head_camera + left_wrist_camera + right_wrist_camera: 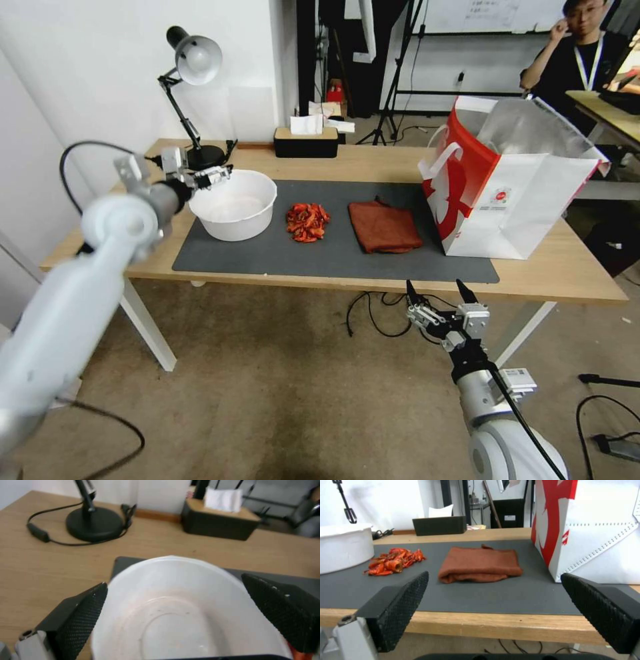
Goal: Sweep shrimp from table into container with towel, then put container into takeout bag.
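We see the left claw (212, 176) hanging over the far-left rim of the container (235, 205), pads spread wide, nothing gripped; in the left wrist view the bowl (180, 610) sits between and below the two pads (83, 615), so this arm is the one nearer the bowl

The right claw (440, 293) waits low in front of the bench (553, 270), a little higher than its near edge, prongs apart and empty

The towel (385, 227) lies folded flat on the grey mat (267, 257), straight ahead of and lower than the right claw, its long axis running roughly away from the robot; in the right wrist view it (480, 565) sits centred between the open pads, so we judge the right arm is the nearer one for the towel

The shrimp (307, 222) are heaped in one pile between container and towel, near the bowl but not touching it, so a sweep would have to run from the towel side leftward toward the bowl

The takeout bag (507, 187) stands open at the right end of the mat, just beside the towel
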Robot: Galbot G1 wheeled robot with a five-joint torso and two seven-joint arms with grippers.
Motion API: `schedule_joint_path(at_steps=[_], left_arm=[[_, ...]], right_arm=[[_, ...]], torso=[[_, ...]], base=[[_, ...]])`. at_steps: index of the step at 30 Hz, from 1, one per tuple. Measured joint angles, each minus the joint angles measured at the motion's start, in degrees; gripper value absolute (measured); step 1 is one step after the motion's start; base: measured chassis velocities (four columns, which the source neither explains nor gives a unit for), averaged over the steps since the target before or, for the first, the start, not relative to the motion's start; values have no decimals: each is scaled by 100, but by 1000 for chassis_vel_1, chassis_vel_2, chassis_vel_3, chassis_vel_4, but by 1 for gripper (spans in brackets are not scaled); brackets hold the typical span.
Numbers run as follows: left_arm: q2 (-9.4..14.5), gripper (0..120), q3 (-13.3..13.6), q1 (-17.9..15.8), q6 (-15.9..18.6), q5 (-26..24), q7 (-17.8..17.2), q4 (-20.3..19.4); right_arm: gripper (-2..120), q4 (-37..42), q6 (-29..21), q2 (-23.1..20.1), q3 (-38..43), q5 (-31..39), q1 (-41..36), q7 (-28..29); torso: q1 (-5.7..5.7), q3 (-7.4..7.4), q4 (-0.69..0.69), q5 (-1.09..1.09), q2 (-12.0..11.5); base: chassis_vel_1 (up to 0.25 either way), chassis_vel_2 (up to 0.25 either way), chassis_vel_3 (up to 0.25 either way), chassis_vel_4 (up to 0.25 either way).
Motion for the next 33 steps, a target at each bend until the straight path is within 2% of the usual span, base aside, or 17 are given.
schedule_joint_path(at_steps=[2,9,10,11,13,14,15,16,18,19,22,23,25,26,27,30,33], left_arm=[[-34,100,133,-175,79,62,-99,214],[-48,100,215,-168,117,208,-431,301],[113,100,109,35,115,278,-57,145],[113,100,109,35,115,278,-57,145],[377,100,-64,362,-43,1035,1656,-124],[377,100,-64,362,-43,1035,1656,-124],[541,100,-95,484,-372,1677,2901,-181],[719,100,-21,521,-1127,2368,4212,-125],[906,100,195,421,-1984,3365,5841,55],[906,100,195,421,-1984,3365,5841,55],[1098,100,659,-57,-3108,4623,7682,407],[1098,100,659,-57,-3108,4623,7682,407],[1181,100,1162,-590,-3688,5244,8704,733],[1224,100,1430,-775,-3756,5309,8824,821],[1224,100,1430,-775,-3756,5309,8824,821],[1243,100,2054,-1283,-3840,5556,9006,1088],[1208,100,2221,-1421,-3849,5689,9032,1200]], right_arm=[[100,-37,13,-9,4,-1,15,3],[100,-105,58,-30,31,-2,34,5],[100,-139,66,-73,61,-2,37,2],[100,-139,66,-73,61,-2,37,2],[100,-193,90,-98,63,3,49,1],[100,-193,90,-98,63,3,49,1],[100,-221,100,-99,33,4,65,2],[100,-231,109,-99,-5,4,79,3],[100,-230,113,-109,-32,3,80,12],[100,-230,113,-109,-32,3,80,12],[100,-221,128,-131,-37,6,50,34],[100,-221,128,-131,-37,6,50,34],[100,-220,151,-150,-31,18,2,55],[100,-217,171,-153,-26,27,-16,63],[100,-217,171,-153,-26,27,-16,63],[100,-208,216,-135,-26,35,-47,86],[100,-207,223,-123,-38,36,-49,96]], torso=[[0,-1,0,1,0],[0,-1,-2,0,0],[0,-1,0,0,0],[0,-1,0,0,0],[-1,-2,2,0,0],[-1,-2,2,0,0],[-2,-2,0,0,0],[-2,-2,1,2,0],[-1,-2,1,-1,0],[-1,-2,1,-1,0],[-2,-2,0,2,1],[-2,-2,0,2,1],[-1,-2,-1,2,2],[-2,-2,-1,3,2],[-2,-2,-1,3,2],[-1,-1,-1,3,2],[-2,-2,0,2,2]], base=[[0,0,0,0],[0,0,0,0],[0,0,0,0],[0,0,0,0],[0,0,0,0],[0,0,0,0],[0,0,0,0],[0,0,0,0],[0,0,0,0],[0,0,0,0],[0,0,0,0],[0,0,0,0],[0,0,0,0],[0,0,0,0],[0,0,0,0],[0,0,0,0],[0,0,0,0]])
